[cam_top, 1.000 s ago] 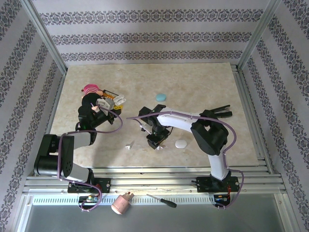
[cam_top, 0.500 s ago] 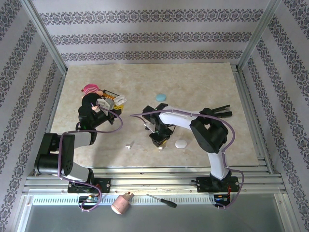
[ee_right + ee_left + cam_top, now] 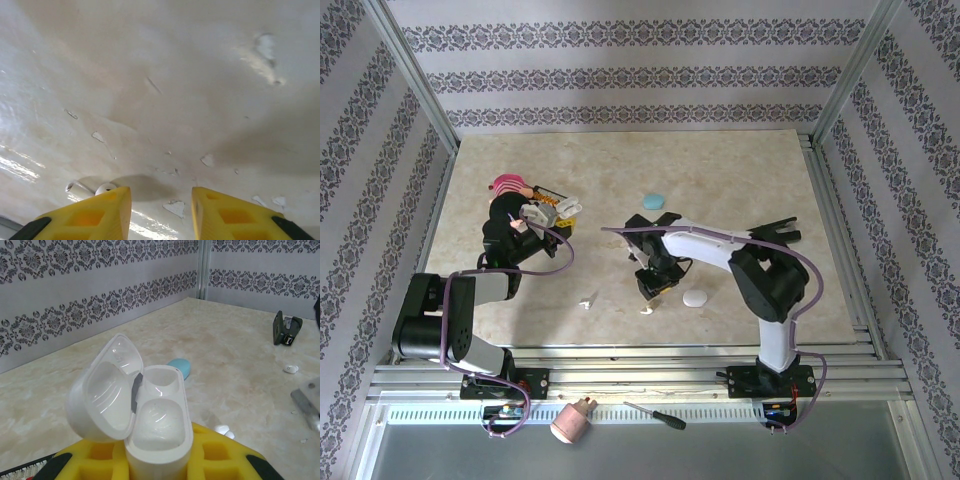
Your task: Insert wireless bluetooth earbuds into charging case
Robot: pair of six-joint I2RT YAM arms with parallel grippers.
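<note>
A beige marbled table sits between walls papered in damask stripes; the right wrist view brings out scuffs and flakes on its surface. There the right pincer stands released above the table, a white earbud lying just beside one finger. From above, that earbud lies near a shut white case. The left wrist view shows the left pincer clenched on an open case, lid up, with a blue case beyond.

Lab test cell, aluminium frame, wallpapered walls, marble tabletop
</note>
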